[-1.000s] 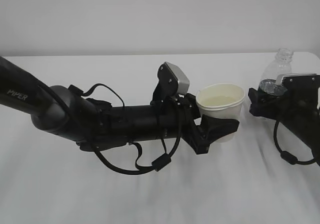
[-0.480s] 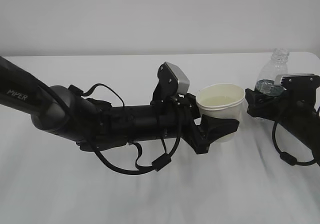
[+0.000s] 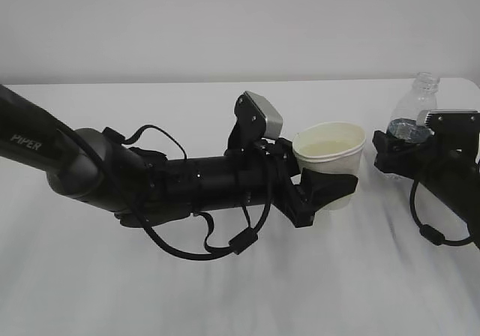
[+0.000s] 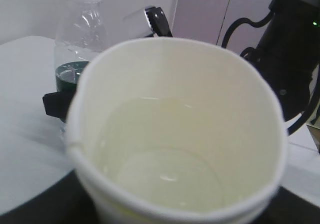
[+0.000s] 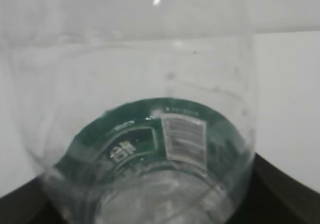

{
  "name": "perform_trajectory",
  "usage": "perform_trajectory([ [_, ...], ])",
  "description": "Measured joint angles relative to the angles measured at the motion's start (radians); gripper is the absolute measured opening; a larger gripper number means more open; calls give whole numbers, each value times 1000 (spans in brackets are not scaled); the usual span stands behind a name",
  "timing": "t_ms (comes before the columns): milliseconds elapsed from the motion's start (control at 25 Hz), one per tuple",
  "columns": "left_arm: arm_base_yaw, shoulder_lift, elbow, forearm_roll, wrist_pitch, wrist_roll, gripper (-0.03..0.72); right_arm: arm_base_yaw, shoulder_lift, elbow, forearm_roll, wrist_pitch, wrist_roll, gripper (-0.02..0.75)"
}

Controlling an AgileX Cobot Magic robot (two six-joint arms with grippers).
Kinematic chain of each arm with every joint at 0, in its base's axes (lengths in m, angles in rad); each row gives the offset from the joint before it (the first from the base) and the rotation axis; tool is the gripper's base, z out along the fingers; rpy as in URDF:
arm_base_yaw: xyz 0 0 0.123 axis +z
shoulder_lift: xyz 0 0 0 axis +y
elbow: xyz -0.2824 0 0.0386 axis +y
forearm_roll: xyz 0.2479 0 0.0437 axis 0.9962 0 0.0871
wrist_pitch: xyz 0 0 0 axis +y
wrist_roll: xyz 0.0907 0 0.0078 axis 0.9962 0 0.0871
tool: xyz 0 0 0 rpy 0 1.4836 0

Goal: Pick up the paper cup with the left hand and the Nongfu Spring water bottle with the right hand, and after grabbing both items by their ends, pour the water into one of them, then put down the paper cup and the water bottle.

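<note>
The left hand (image 3: pixel 324 193) reaches in from nine o'clock across the white table (image 3: pixel 225 291), its thick black arm (image 3: pixel 97 167) marked "PIPER" and hung with loose cables (image 3: pixel 225 242). A grey camera box (image 3: pixel 264 115) sits on top of the wrist. Its jaws are closed around the lower body of the cup (image 3: pixel 330 156), which is held upright near the middle of the exterior view, a little toward three o'clock. The cup's base is clear of the table. Water (image 4: pixel 165 154) lies in the cup; in the left wrist view it covers the bottom and rises partway up the pale cream wall. At three o'clock the right hand (image 3: pixel 397 152) grips the bottle (image 3: pixel 416 107) about its body at the level of the green label (image 5: pixel 150 134); the clear neck stands upright above the jaws, capless. Another grey box (image 3: pixel 450 117) sits just beside the neck. Cup and bottle are near each other but apart. In the right wrist view the bottle fills nearly the whole picture, seen through its clear wall, with the green band and a white barcode patch low in the middle.
</note>
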Motion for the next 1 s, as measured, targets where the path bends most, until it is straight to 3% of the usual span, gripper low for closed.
perform_trajectory([
  [320,0,0,0,-21,0,0,435,0,0,17,-5,0,59,637],
  [600,0,0,0,-21,0,0,435,0,-2,25,-67,0,59,640],
  [1000,0,0,0,-22,0,0,435,0,-126,136,-66,0,-32,640],
])
